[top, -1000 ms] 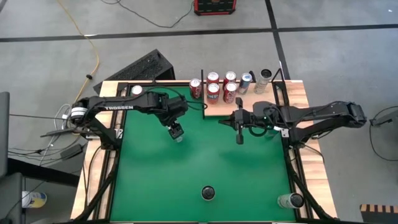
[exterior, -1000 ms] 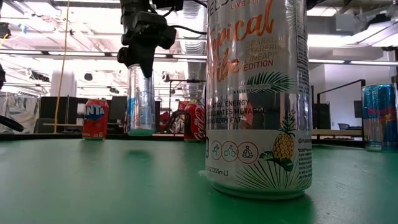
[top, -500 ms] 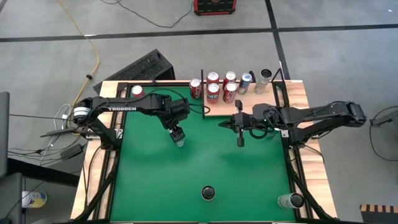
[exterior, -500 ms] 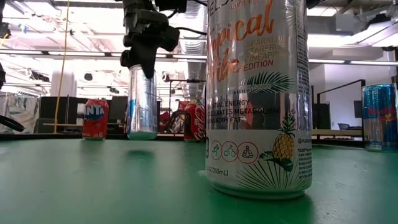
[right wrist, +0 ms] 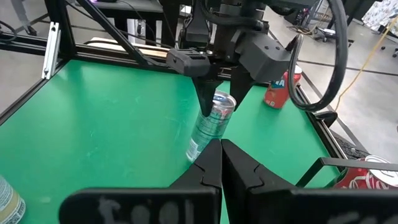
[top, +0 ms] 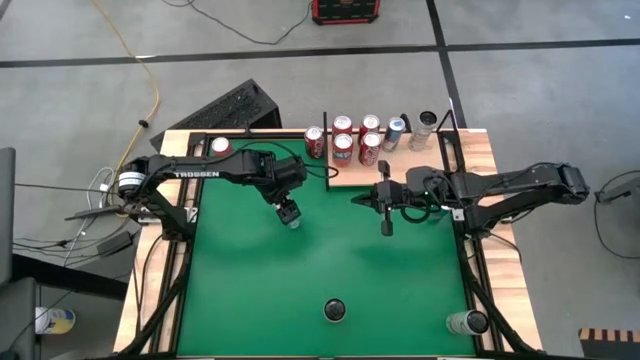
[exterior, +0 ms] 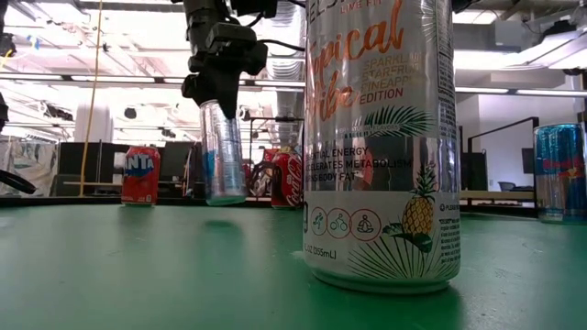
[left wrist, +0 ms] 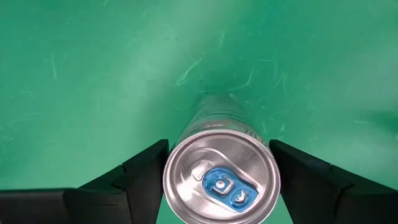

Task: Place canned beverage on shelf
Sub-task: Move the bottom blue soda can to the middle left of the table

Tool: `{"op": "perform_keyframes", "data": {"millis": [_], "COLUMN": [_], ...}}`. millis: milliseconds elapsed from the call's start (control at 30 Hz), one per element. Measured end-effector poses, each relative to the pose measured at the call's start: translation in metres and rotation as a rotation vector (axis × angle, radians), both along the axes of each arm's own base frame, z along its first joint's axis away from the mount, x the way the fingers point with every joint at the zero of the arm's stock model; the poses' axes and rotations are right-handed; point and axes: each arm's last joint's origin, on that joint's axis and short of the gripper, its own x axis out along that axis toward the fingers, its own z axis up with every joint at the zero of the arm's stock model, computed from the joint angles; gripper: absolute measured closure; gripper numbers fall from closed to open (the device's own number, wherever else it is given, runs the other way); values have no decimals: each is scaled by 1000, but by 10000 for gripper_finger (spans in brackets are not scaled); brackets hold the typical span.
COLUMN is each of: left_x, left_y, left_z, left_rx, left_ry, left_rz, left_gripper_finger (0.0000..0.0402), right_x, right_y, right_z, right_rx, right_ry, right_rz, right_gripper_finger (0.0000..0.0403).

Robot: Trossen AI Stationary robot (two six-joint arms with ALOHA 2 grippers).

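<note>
My left gripper [top: 289, 212] is shut on a slim silver and blue can [exterior: 223, 156] over the far middle of the green table [top: 240, 290]. The can also shows in the left wrist view [left wrist: 221, 183] and the right wrist view [right wrist: 208, 127]. My right gripper [top: 385, 215] is shut and empty, just near of the pale wood shelf [top: 350, 176]. Several cans stand along the shelf's far edge [top: 358, 140]. My left gripper pinches the can's top end, just under the rim [left wrist: 170, 167], between its two fingers [left wrist: 146, 177], one on each side. The fingers come from above, pointing down. The can hangs below them, tilted, its bottom [exterior: 226, 198] a little above the table.
A tall pineapple-print can [exterior: 381, 137] stands at the table's near middle [top: 334, 311]. A silver-grey can [exterior: 559, 170] stands at the near right corner [top: 468, 322]. An orange soda can [exterior: 140, 174] stands at the far left, a red can [top: 315, 142] left of the shelf.
My left gripper has gone a little toward the table's right edge with the can. The can was upright and now hangs tilted, still held at its top.
</note>
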Motion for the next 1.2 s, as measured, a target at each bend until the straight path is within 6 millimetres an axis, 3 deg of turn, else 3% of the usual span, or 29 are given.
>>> {"op": "perform_keyframes", "data": {"millis": [633,1033,1200], "left_x": [1,2,-7], "left_y": [-1,-1,0], "left_z": [1,2,24], "left_rx": [-24,-10,79], "left_ry": [-18,-32,-51], "left_rz": [-28,-25,-23], "left_gripper_finger": [147,74,72], "right_x": [0,0,0], "right_y": [0,0,0], "right_z": [0,-1,-1], "right_rx": [0,-1,27], "right_ry": [4,8,5], "right_rz": [0,-1,-10], "right_gripper_finger": [378,378,378]}}
